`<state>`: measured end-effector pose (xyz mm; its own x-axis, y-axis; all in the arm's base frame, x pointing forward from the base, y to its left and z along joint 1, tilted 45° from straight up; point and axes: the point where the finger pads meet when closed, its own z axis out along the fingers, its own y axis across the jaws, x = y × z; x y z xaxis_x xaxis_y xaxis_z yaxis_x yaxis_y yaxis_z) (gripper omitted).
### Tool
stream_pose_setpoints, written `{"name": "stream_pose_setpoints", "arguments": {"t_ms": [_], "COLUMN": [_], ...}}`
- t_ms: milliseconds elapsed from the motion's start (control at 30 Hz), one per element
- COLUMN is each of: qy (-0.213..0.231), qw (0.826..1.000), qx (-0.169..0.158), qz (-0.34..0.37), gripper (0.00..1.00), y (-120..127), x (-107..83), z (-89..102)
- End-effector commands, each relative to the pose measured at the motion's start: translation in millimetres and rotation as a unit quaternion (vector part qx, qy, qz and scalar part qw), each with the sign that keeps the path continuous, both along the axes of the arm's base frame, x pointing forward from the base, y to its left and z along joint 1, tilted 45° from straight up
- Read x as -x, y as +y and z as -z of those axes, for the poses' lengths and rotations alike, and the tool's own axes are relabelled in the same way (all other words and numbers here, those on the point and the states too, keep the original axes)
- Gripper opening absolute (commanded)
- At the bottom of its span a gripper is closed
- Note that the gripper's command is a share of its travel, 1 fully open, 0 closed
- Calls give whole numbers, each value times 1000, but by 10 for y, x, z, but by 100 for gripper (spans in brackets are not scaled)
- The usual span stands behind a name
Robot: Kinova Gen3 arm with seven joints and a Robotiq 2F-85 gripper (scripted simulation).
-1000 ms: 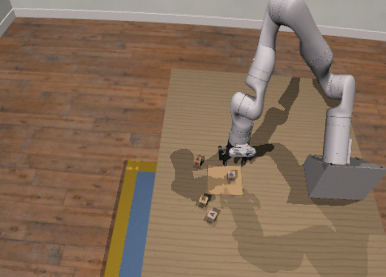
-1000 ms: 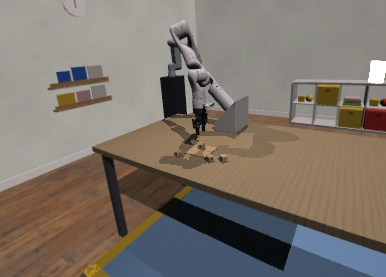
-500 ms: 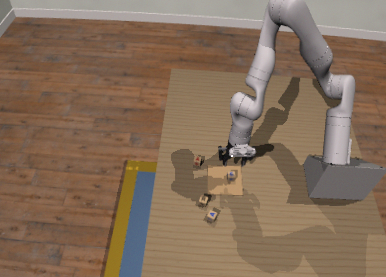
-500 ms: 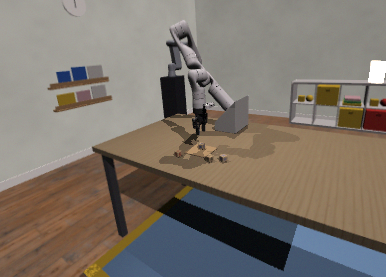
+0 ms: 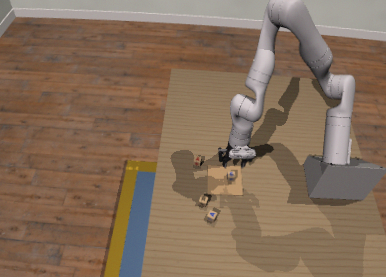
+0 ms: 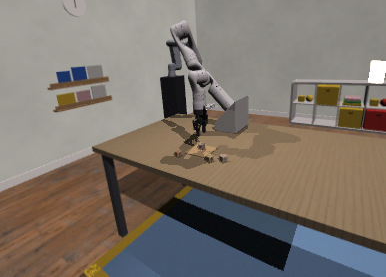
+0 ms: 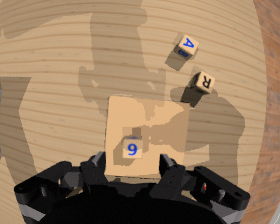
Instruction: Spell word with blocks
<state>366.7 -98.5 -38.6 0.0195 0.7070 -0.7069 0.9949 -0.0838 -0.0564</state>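
Note:
A small tan mat (image 5: 226, 179) lies on the table; it also shows in the wrist view (image 7: 146, 137). One block with a blue figure like a 9 (image 7: 131, 150) (image 5: 231, 174) sits on the mat. The A block (image 7: 186, 47) (image 5: 212, 215) and the R block (image 7: 204, 82) (image 5: 204, 199) lie off the mat, on the side away from my gripper. A block with a red letter (image 5: 199, 160) lies off the mat to its left, mostly hidden behind my gripper in the wrist view. My gripper (image 5: 235, 154) (image 7: 132, 161) hovers above the mat's near edge, partly open and empty.
The robot's grey base box (image 5: 340, 177) stands at the right of the table. The table's left edge (image 5: 155, 192) runs not far beyond the red-letter block, with a blue and yellow floor mat (image 5: 131, 222) below it.

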Motion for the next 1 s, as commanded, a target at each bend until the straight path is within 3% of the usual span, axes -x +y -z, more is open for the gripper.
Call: {"name": "stream_pose_setpoints", "arguments": {"t_ms": [0, 967], "qy": [-1, -2], "qw": [1000, 1000], "qx": [2, 2], "qz": [2, 1], "gripper": [67, 67], "y": [-59, -302], "x": [11, 46], "z": [34, 280]}}
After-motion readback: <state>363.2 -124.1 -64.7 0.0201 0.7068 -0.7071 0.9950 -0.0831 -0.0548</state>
